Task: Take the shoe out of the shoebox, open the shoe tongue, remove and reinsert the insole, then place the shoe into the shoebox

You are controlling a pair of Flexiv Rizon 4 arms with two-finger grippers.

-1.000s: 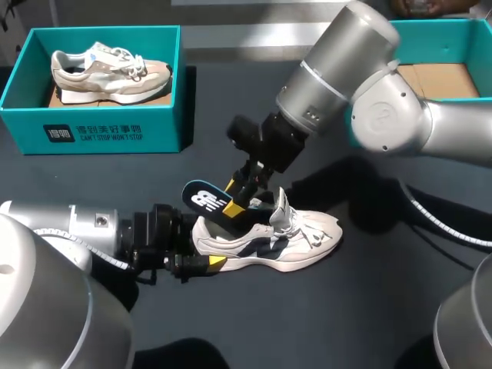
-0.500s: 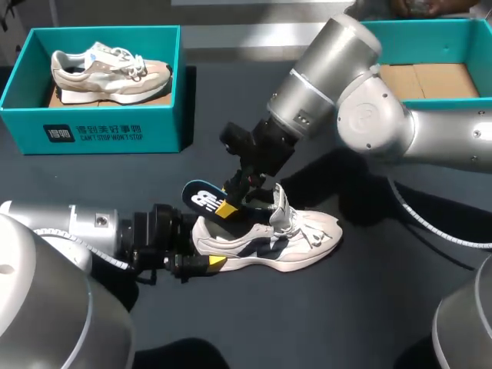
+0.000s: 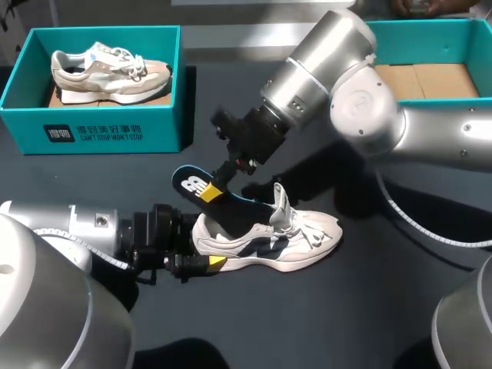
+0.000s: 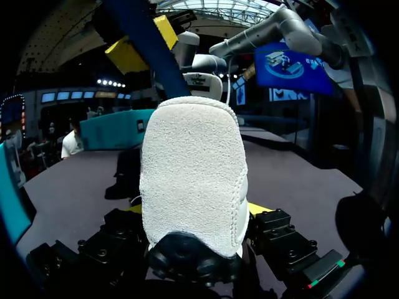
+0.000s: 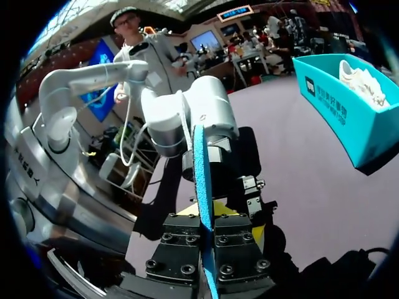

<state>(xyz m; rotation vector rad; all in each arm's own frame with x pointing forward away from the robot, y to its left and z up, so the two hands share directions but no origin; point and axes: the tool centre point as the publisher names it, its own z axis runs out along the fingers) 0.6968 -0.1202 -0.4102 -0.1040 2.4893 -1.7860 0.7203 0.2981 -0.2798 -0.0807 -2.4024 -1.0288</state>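
Two tight grips: left gripper [image 3: 203, 252] on the loose shoe [image 3: 296, 240] heel, right gripper [image 3: 214, 191] on the single insole [image 3: 240, 204].

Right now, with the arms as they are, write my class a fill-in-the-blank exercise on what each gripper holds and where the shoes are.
1. The right gripper is shut on the dark blue ____.
2. The left gripper grips the white shoe by its ____.
3. The beige shoe lies inside a teal ____.
Missing words: insole; heel; shoebox.
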